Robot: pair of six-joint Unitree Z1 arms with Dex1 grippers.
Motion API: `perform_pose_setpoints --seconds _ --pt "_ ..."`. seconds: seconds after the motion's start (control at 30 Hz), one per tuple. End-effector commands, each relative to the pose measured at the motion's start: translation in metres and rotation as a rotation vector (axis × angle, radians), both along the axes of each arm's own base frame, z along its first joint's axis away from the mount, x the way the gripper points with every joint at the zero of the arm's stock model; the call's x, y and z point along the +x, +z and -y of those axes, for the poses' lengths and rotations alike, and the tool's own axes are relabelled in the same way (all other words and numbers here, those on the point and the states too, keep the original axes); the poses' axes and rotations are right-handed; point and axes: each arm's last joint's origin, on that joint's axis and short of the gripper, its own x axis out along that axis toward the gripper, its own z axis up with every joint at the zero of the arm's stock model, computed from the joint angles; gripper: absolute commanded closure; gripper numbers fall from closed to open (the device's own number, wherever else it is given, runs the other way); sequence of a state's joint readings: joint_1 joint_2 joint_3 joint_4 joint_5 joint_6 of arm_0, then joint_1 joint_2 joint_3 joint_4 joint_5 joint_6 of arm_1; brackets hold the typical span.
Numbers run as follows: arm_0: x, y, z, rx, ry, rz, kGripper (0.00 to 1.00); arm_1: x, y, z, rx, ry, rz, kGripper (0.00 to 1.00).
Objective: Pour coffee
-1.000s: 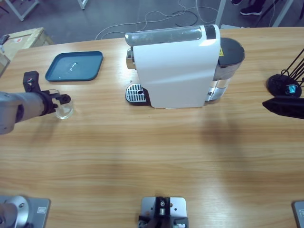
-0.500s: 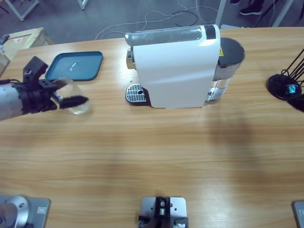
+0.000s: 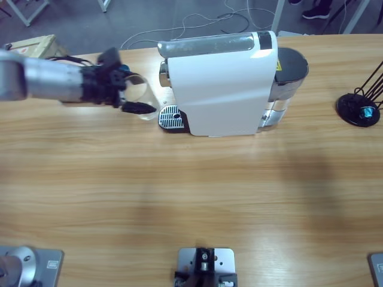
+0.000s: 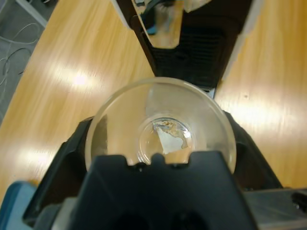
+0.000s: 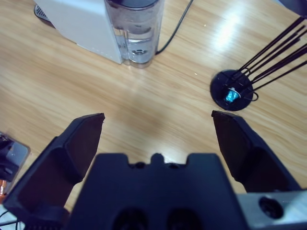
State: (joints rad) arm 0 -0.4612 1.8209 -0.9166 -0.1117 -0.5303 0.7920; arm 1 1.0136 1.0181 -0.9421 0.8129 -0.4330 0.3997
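Note:
My left gripper (image 3: 136, 94) is shut on a clear glass tumbler (image 3: 146, 91), held just left of the white coffee machine (image 3: 221, 84) and beside its round drip grille (image 3: 170, 117). In the left wrist view the glass (image 4: 163, 115) sits between the gripper's (image 4: 160, 141) jaws, with the machine's black front and spout (image 4: 165, 24) straight ahead. No coffee shows in the glass. My right gripper (image 5: 158, 122) is open over bare wood and holds nothing. It is outside the high view.
The machine's water tank (image 5: 135, 28) stands at its right end with a cable behind it. A black capsule stand (image 3: 359, 108) with a blue capsule (image 5: 231, 95) sits at the far right. A wooden crate (image 3: 30, 45) lies far left.
The left arm carried the glass from the table's left side up and right to the machine's front. The right gripper's dark shape left the high view's right edge.

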Motion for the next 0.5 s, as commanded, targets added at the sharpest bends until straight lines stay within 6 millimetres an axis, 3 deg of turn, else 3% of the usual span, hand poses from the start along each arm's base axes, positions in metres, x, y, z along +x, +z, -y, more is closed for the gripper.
perform_pose_setpoints --seconds 0.03,0.5 --pt "0.014 -0.035 0.035 0.011 -0.097 -0.074 1.0 -0.005 -0.005 0.006 -0.024 0.006 -0.001 0.0" --pt "0.017 -0.044 0.054 0.013 -0.13 -0.086 1.0 -0.004 -0.007 0.005 -0.023 0.005 -0.004 0.0"
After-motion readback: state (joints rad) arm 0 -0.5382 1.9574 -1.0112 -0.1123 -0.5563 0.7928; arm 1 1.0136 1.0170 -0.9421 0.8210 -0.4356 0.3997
